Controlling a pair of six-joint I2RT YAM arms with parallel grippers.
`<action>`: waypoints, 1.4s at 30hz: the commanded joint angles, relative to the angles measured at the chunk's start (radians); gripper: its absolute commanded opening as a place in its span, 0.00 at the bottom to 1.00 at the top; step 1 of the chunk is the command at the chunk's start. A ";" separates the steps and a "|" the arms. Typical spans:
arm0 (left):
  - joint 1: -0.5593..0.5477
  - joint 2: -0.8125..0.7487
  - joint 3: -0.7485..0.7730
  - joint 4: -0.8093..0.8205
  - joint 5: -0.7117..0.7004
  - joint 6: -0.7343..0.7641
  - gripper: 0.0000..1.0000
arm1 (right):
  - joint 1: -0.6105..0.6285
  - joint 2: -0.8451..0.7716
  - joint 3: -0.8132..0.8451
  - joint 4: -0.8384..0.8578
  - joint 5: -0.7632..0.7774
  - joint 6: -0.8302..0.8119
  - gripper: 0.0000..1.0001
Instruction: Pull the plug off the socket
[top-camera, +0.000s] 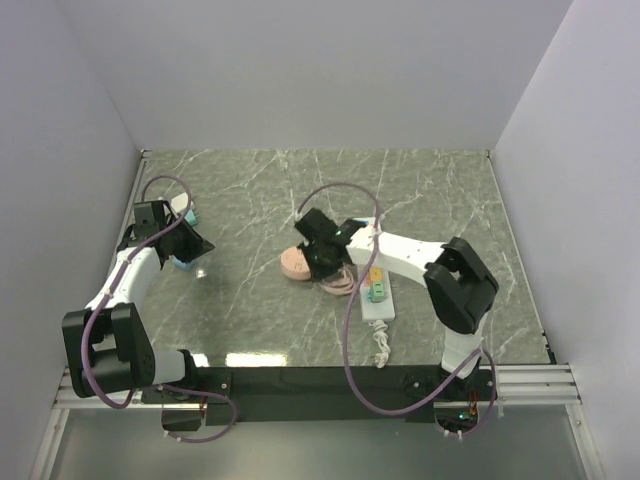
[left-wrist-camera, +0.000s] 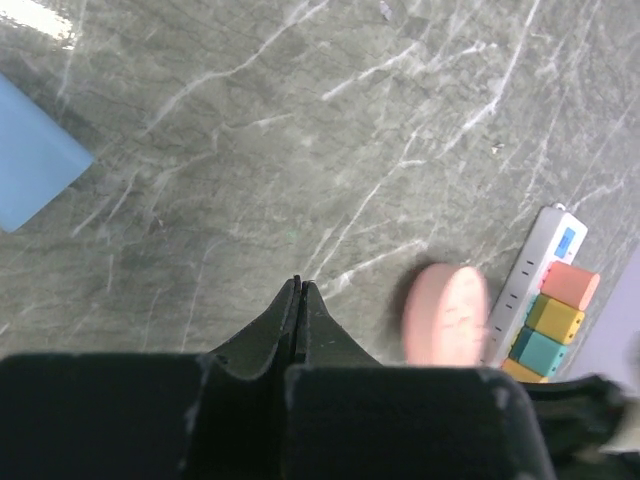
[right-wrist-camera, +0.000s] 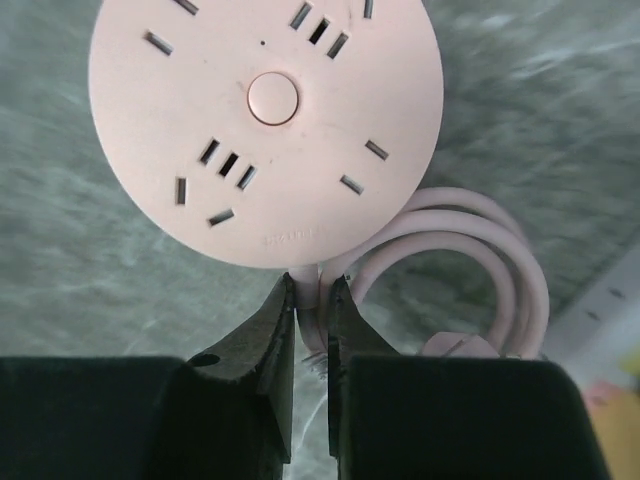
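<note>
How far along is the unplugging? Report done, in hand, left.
Done: the pink hub's cord is out of the strip. In hand: the right gripper pinches the pink cord where it leaves the round pink outlet hub. Left: letting go of the cord; the plug itself is not clearly visible. The left gripper is shut, empty, away from both.

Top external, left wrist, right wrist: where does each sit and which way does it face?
Top external: above and behind, looking down on the table; left arm and right arm show.
Left wrist: over the table, facing the pink disc and socket; shut left tool shows.
Right wrist: above the pink disc; right tool pinching its cord shows.
Shared: pink disc.
</note>
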 joint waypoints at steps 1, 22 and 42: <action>0.004 -0.041 0.030 0.014 0.042 0.015 0.01 | -0.075 -0.161 0.146 -0.057 -0.009 0.046 0.00; -0.157 0.070 0.036 0.091 0.045 -0.054 0.01 | -0.779 -0.245 0.061 -0.163 0.284 0.255 0.00; -0.231 0.082 0.004 0.103 0.040 -0.058 0.01 | -1.020 -0.061 -0.088 -0.072 0.345 0.313 0.31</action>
